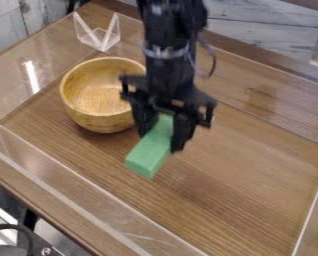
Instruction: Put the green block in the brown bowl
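Observation:
The green block (148, 158) hangs tilted a little above the wooden table, its upper end clamped between the black fingers of my gripper (170, 133). The gripper points straight down and is shut on the block. The brown bowl (100, 93) stands on the table just to the left of the gripper, and I see nothing inside it. The block's lower end sticks out toward the front left, below and to the right of the bowl's rim.
The wooden table (242, 170) is ringed by low clear plastic walls (68, 185). A clear folded plastic piece (95, 30) stands at the back behind the bowl. A grey counter edge runs along the far right.

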### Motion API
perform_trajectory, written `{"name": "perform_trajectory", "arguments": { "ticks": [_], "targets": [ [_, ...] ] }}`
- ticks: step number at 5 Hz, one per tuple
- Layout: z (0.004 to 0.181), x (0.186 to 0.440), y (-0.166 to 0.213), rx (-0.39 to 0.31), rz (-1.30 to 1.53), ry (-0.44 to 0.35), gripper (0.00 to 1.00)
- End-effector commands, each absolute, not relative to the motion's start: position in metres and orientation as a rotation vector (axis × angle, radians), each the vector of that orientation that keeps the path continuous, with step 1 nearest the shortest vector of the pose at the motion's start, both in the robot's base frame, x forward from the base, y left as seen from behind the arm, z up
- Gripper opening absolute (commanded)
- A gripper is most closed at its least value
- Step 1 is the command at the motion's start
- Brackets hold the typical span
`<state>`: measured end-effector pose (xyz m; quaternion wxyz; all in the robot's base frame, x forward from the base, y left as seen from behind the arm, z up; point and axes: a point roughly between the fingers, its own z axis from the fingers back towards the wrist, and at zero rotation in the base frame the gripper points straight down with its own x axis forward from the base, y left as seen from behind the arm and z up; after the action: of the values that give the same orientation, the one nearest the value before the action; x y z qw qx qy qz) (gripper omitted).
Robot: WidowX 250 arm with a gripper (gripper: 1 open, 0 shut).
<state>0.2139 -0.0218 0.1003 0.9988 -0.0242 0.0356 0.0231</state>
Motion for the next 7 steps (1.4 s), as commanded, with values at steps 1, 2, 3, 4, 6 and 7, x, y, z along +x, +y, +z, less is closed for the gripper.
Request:
{"name": "perform_trajectory", "arguments": {
  "ticks": [1,2,3,4,6,7],
  "targets": [
    [0.138,0.219,-0.020,-0.046,0.033,0.015,0.00],
    [0.159,0.213,-0.008,-0.038,0.110,-0.003,0.00],
    [0.171,0.209,0.005,-0.033,0.165,-0.021,0.00],
    [0.182,0.215,0.038,-0.034,0.156,-0.034,0.00],
    [0.171,0.212,0.093,-0.024,0.116,-0.060,0.00],
    [0.157,0.213,0.102,-0.016,0.134,-0.067,0.00]
  ]
}}
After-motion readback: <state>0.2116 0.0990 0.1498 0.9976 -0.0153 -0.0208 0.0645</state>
